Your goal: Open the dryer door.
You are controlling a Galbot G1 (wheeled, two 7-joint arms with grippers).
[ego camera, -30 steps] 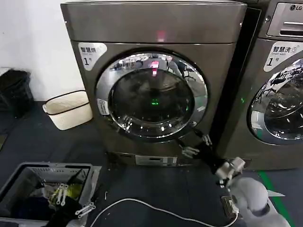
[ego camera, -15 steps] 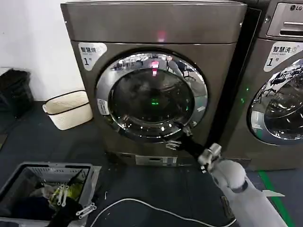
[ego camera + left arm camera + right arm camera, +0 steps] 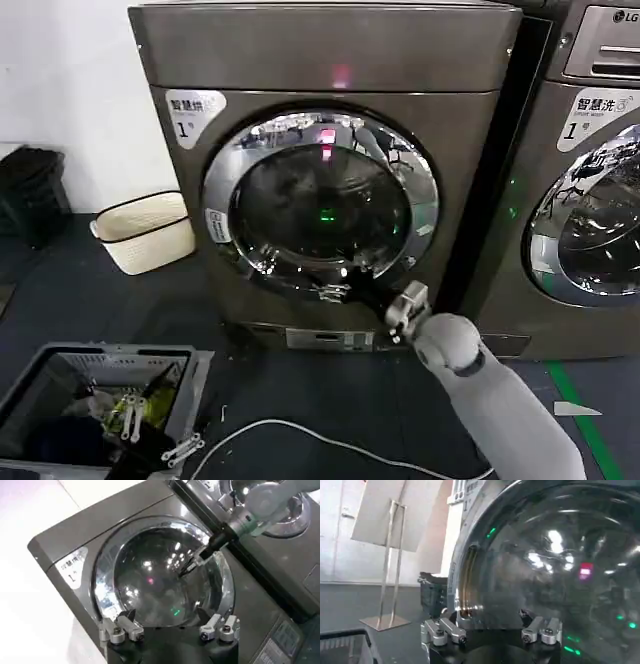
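Observation:
The dryer door, a round chrome-rimmed porthole with dark glass, sits shut on the grey machine in the middle of the head view. My right gripper is open at the door's lower right rim, its fingers spread close to the chrome. In the right wrist view the right gripper faces the glass and the chrome rim at very short range, with nothing between its fingers. My left gripper hangs low over the bin at the lower left. The left wrist view shows the left gripper open, far from the door.
A second machine with an LG panel stands to the right, a narrow dark gap between the two. A cream laundry basket sits on the floor at the left, and a grey bin of laundry at the lower left. A white cable crosses the dark floor.
My right arm has swung left and up, carrying its open gripper from in front of the dryer's lower right part to the door's lower rim. The door stays shut.

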